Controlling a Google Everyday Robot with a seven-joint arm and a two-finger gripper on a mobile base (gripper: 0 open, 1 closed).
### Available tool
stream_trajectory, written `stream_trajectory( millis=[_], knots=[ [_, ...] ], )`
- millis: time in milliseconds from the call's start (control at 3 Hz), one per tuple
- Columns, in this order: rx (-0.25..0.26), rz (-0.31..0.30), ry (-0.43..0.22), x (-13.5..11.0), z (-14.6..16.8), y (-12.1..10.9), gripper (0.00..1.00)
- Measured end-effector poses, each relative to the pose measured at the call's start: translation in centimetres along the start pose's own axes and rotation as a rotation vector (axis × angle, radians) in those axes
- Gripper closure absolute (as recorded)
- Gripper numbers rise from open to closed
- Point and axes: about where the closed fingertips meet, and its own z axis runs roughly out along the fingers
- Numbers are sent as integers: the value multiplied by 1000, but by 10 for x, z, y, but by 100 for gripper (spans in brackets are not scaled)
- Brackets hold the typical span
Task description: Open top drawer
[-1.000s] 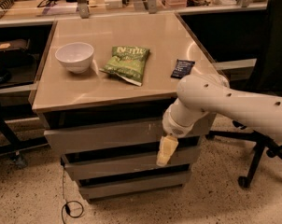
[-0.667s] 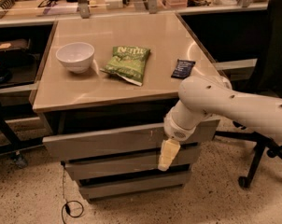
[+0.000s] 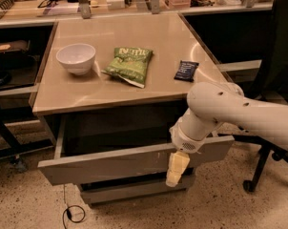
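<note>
Start at the left, where the top drawer (image 3: 110,165) is plainly out of its housing: you can see its side rail running back under the table (image 3: 158,37) and a dark open cavity behind the grey front. The front stands well forward of the table's edge, and the shorter drawer front (image 3: 134,193) below it sits further back, shut as far as I can see. Up on the table nothing needs your attention: the white bowl (image 3: 76,57), then the green snack bag (image 3: 130,65), then the small dark packet (image 3: 186,70), all set back from the front edge. Moving right along the drawer face, you reach the gripper (image 3: 177,168), hanging pale over the top edge of the front near its right end, touching or just against the face. Whether it is spread or clamped on that edge I cannot tell from this angle. The white arm (image 3: 239,113) reaches in from the right, with a chair base (image 3: 261,168) on the floor behind it. My read is that the pull is mostly done and the drawer counts as open. What may be left is a last bit of travel, if you want it fully out, then freeing the gripper from the front.
</note>
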Motion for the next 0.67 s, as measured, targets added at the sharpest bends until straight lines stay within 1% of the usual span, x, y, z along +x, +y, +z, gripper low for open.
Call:
stream_trajectory(
  millis=[333, 667],
  knots=[
    [0, 0, 0, 0, 0, 0, 0],
    [-60, 75, 42, 26, -10, 40, 0]
  ],
)
